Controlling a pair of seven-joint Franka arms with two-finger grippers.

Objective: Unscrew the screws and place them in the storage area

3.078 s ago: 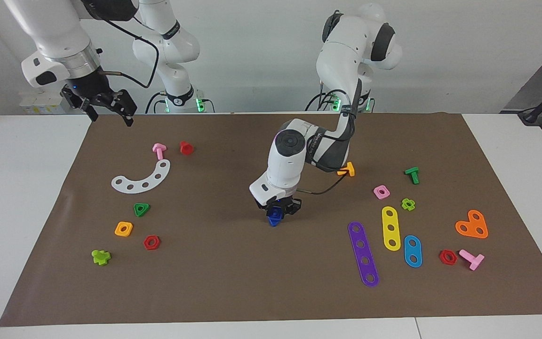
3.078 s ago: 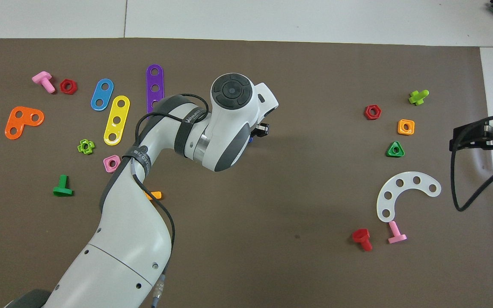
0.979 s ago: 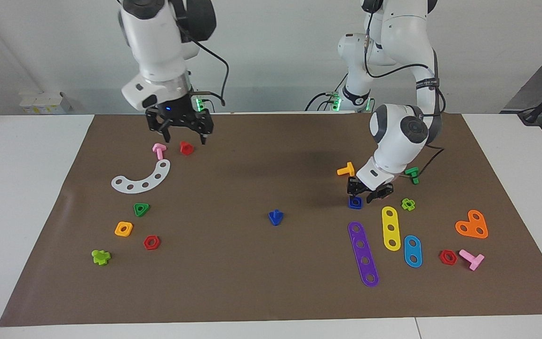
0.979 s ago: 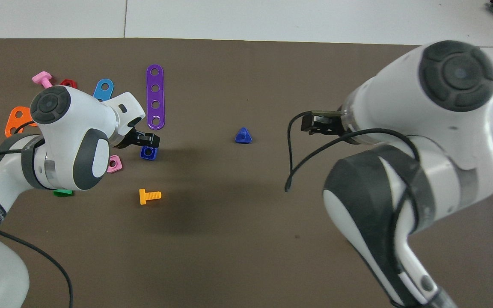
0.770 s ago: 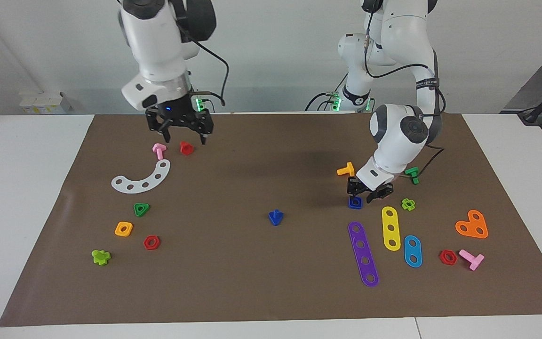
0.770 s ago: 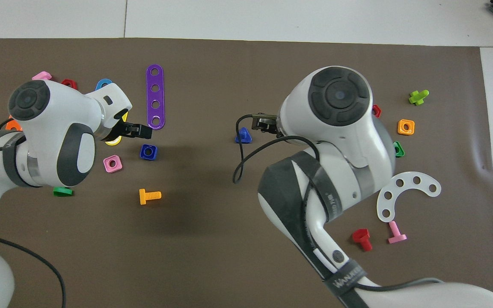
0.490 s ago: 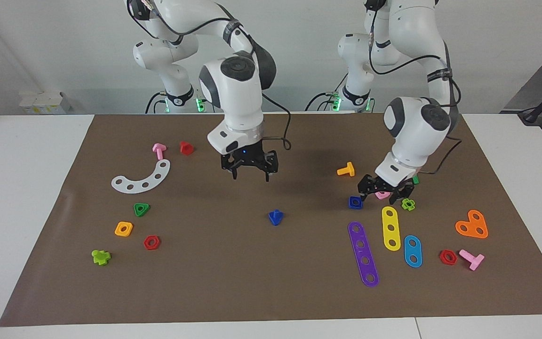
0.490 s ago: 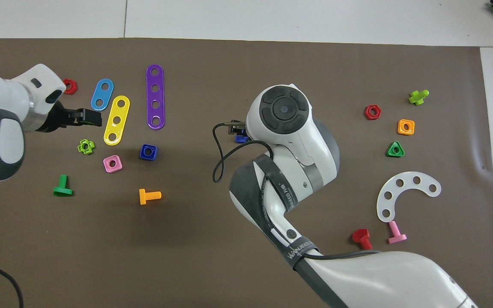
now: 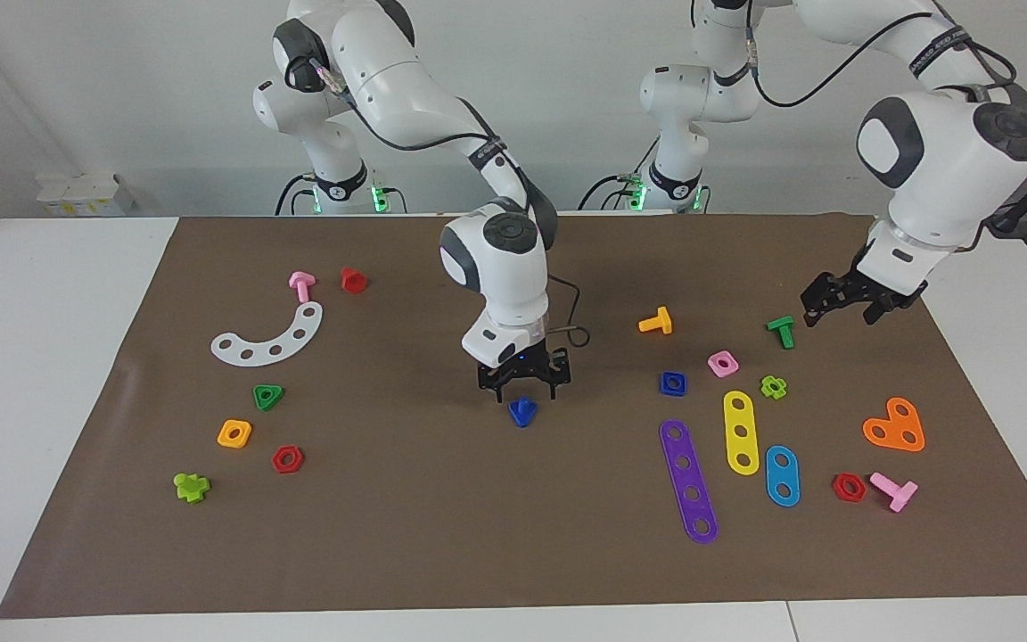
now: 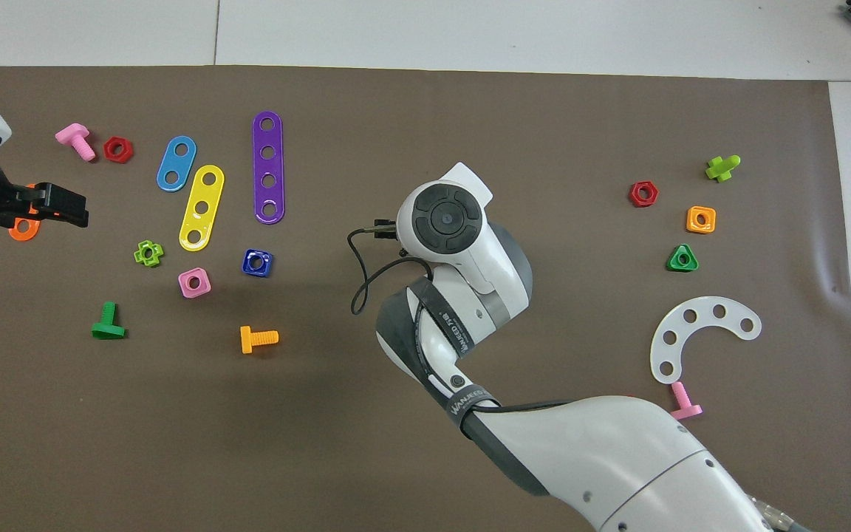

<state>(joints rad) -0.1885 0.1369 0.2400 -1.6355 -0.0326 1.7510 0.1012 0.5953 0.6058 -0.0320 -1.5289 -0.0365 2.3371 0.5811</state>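
The dark-blue screw (image 9: 522, 411) stands head-down on the mat in the middle, stem up, with no nut on it. My right gripper (image 9: 521, 382) hangs open just above it, a finger to each side of the stem. In the overhead view my right arm's wrist (image 10: 446, 219) hides the screw. The storage area (image 9: 304, 419) is the mat patch toward the right arm's end, with the green triangle nut (image 9: 268, 396), orange square nut (image 9: 234, 433) and red hexagon nut (image 9: 287, 459). My left gripper (image 9: 843, 303) is open and empty, raised over the mat's edge at the left arm's end.
A separate blue square nut (image 9: 673, 382) lies by the pink nut (image 9: 723, 363), an orange bolt (image 9: 656, 321) and a green bolt (image 9: 781, 331). Purple (image 9: 688, 480), yellow and blue strips lie there too. A white curved strip (image 9: 269, 339) lies by the storage area.
My right arm swung from its end of the table and came down over the blue screw. My left gripper let go of the blue nut and drew back, rising toward the mat's edge.
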